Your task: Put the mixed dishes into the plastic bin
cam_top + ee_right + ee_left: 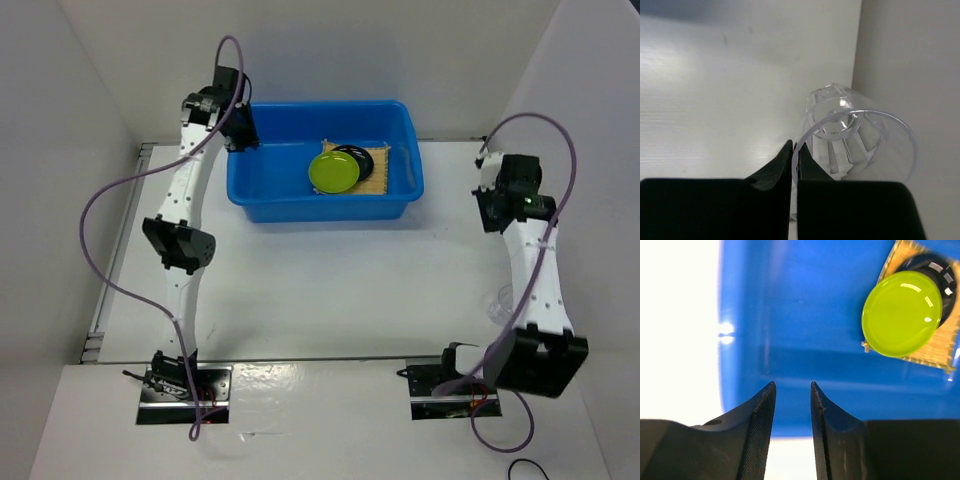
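The cup (850, 140) is being pinched at its rim by the closed right gripper (794, 155) beside the right wall, the bin (320, 210) lying well to its left under the part-open, empty left gripper (792, 385).

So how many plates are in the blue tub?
2. The lime-green plate lies on the mat in the blue tub, and the black plate sits partly under it. More could hide beneath.

White links and black joints on the left arm (185, 190) and right arm (530, 275); 2 looping purple cables (84, 225); black, ridged pincer fingers (757, 440).
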Motion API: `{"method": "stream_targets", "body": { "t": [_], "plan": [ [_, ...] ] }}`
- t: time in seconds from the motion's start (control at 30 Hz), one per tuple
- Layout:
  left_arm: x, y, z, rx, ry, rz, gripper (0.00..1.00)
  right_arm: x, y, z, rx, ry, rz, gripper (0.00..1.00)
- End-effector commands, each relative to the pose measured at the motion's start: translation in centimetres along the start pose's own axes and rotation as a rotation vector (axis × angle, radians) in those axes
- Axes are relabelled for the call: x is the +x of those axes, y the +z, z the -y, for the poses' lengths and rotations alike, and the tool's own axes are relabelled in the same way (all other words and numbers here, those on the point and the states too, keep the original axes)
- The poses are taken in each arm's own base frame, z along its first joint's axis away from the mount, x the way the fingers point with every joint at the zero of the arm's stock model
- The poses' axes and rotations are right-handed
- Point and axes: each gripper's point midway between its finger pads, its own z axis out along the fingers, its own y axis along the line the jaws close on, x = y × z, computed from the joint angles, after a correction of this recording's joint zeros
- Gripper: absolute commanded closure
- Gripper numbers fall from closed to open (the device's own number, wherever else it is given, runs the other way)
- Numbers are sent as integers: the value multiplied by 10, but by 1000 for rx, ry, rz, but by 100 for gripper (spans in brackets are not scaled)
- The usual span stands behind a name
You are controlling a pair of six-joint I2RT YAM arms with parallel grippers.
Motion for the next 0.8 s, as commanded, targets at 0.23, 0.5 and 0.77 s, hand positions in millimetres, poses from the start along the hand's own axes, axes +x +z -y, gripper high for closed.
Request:
{"method": "stream_targets", "body": {
  "t": [0.23, 0.5, 0.77],
  "plan": [
    [-39, -135, -76, -105, -44, 229, 60, -184, -203, -91, -325, -289, 700, 100],
    [17, -147, -130, -125, -99, 254, 30, -301, -136, -190, -560, -361, 692, 100],
    [51, -146, -169, -258, -113, 231, 20, -322, -76, -340, -539, -517, 673, 100]
  ]
}}
